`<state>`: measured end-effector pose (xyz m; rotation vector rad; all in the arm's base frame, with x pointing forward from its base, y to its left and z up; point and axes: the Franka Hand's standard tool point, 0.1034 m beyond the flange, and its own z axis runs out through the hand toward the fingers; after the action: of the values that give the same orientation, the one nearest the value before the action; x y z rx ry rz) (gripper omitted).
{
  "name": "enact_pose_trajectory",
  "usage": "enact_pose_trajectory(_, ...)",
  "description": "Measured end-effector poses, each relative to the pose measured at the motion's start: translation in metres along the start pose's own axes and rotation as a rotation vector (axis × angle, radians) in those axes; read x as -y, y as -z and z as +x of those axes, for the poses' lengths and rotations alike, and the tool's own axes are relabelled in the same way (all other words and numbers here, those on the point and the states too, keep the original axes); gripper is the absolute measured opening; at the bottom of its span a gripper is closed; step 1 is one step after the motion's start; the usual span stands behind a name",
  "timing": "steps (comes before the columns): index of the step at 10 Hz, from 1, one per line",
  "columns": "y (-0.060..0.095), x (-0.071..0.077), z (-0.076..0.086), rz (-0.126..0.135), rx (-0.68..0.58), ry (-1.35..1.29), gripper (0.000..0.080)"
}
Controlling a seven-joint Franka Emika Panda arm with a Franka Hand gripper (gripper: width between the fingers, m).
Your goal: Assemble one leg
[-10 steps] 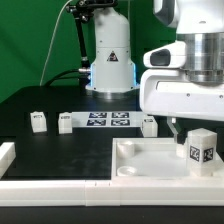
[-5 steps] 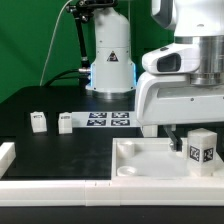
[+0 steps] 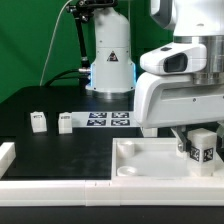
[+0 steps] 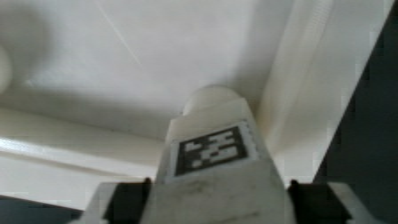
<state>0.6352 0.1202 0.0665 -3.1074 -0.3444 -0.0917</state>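
Leg (image 3: 202,147): small white post with a tag on its near face, standing upright over the tray (image 3: 150,160) at the exterior view's right, near the tray's near right corner. Whether its foot touches the tray floor cannot be told.

Claw (image 3: 200,140): closing on the leg. The wrist view shows the leg (image 4: 217,140) running out between the two dark fingers (image 4: 128,203), tag (image 4: 214,148) facing the camera, the white tray wall beyond.

Change: over the last second the arm has turned. The white housing now sits at a different angle over the tray; the leg stays upright and in place. Nothing else on the desk (image 3: 60,150) has moved.

Meaning, as a judgement: the leg is at a corner socket of the tray. The seating is under way and not finished; the claw is still closing.

Other items:
- Two loose legs (image 3: 38,121) and (image 3: 65,122), on the desk at the exterior view's left, well apart from the tray.
- A further leg (image 3: 148,125), just beside the arm's housing.
- Marker board (image 3: 108,120), flat on the desk, far side, between the loose legs.
- Arm base (image 3: 110,60), far centre.
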Motion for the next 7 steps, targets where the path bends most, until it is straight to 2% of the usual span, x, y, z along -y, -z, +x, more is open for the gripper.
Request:
enact_pose_trajectory(1,0.0,0.0,0.0,0.0,0.0,-0.036,0.0288)
enact_pose_trajectory(3,-0.0003,0.0002,0.0006,0.001,-0.01,-0.075,0.0288)
enact_pose_trajectory(7,0.0001,-0.0025,0.0008,0.023,-0.007,-0.56,0.0288)
